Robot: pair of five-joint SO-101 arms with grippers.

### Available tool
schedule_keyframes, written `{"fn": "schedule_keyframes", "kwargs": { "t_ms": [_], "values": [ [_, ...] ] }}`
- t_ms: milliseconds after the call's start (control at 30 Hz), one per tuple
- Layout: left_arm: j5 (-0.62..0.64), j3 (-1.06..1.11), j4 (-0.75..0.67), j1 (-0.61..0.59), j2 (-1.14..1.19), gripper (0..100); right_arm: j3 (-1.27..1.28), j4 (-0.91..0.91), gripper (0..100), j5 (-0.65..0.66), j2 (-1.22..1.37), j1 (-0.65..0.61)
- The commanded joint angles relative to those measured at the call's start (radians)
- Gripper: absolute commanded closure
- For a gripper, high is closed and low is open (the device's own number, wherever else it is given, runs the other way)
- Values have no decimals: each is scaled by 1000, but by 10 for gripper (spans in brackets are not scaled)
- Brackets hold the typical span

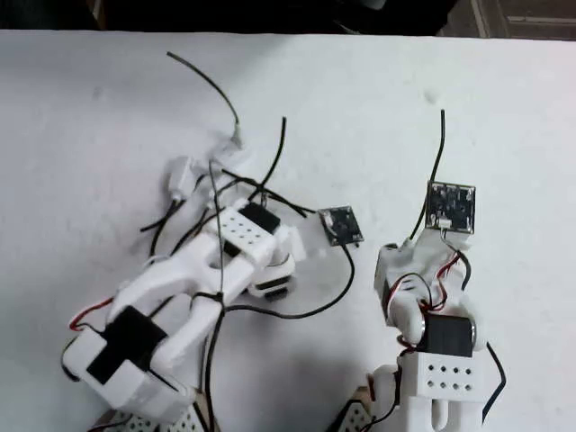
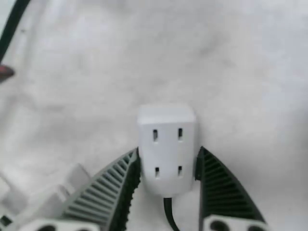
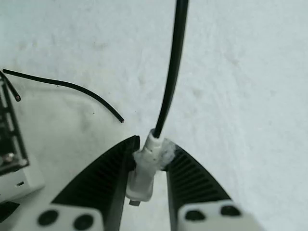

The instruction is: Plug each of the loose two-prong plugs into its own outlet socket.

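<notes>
- The white matte table [image 1: 504, 108] runs back to a dark room edge.
- The left gripper [image 2: 168, 153] clamps the sides of a white rectangular four-slot outlet block [image 2: 166, 139], slots facing up and long axis along the jaws.
- The right gripper [image 3: 154, 143] pinches a small white two-prong plug [image 3: 144, 173]; its black cord [image 3: 173, 62] leads straight away.
- Another white loose plug [image 1: 180, 177] lies among tangled cords beside the left arm.

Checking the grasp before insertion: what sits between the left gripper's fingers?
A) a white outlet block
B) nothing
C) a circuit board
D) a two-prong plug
A: the left gripper flanks the white outlet block on both sides, its slots facing the wrist camera.
</notes>
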Motion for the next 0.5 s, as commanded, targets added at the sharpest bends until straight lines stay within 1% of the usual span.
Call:
{"fn": "schedule_keyframes", "kwargs": {
  "t_ms": [0, 133, 200, 300, 400, 467],
  "values": [
    [-18, -38, 52, -7, -173, 781, -8, -13, 981, -2, -15, 13],
    [-17, -34, 121, -12, -289, 768, -8, -13, 981, -2, -15, 7],
    [-12, -41, 157, -38, -340, 763, -8, -13, 981, -2, -15, 5],
    [48, -41, 170, -87, -435, 764, -8, -13, 981, -2, -15, -2],
    [106, -17, 190, -157, -555, 769, -14, -13, 981, -2, -15, -74],
    [149, 15, 204, -205, -648, 789, -15, -15, 981, -2, -15, -136]
  ]
}}
